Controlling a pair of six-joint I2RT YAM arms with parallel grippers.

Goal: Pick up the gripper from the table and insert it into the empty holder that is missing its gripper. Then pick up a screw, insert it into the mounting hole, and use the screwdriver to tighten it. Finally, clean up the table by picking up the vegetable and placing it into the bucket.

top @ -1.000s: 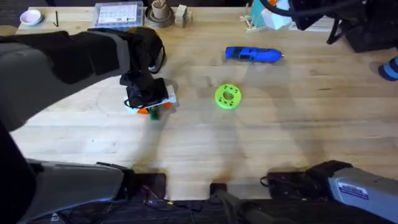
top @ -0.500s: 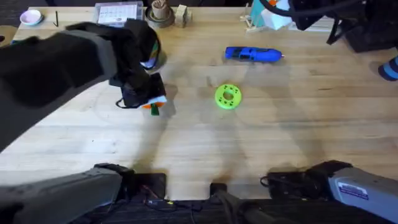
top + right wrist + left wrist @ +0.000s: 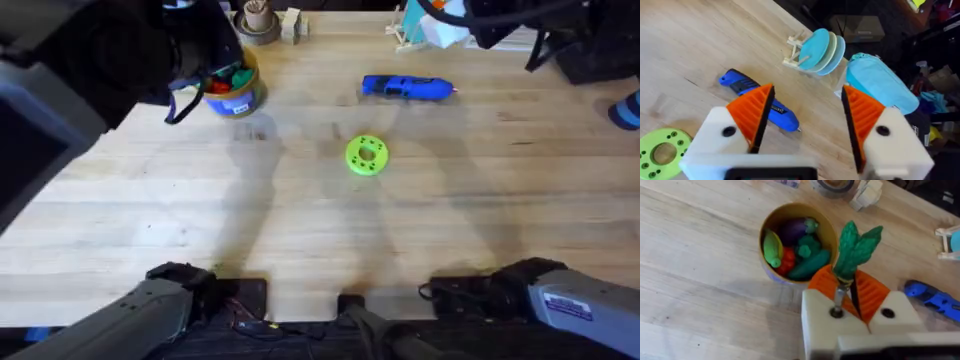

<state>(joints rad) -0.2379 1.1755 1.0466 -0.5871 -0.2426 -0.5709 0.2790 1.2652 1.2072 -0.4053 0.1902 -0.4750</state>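
One vegetable (image 3: 854, 250) clenched in left fingers (image 3: 852, 297) above the half-hidden bucket (image 3: 771, 224); right fingers (image 3: 805, 117) released.

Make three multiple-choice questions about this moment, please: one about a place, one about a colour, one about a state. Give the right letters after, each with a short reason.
1. Where does the screwdriver lie?
A. inside the bucket
B. on the table, beyond the green disc
C. in the right gripper

2. What colour are the pads of the right gripper?
A. orange
B. black
C. blue

3. What is the state of the left gripper?
A. open, holding nothing
B. shut on the screwdriver
C. shut on the vegetable

Answers:
1 B: it rests on the wood beyond the green disc.
2 A: both ribbed pads are orange.
3 C: the vegetable sticks out between its pads, beside the bucket.
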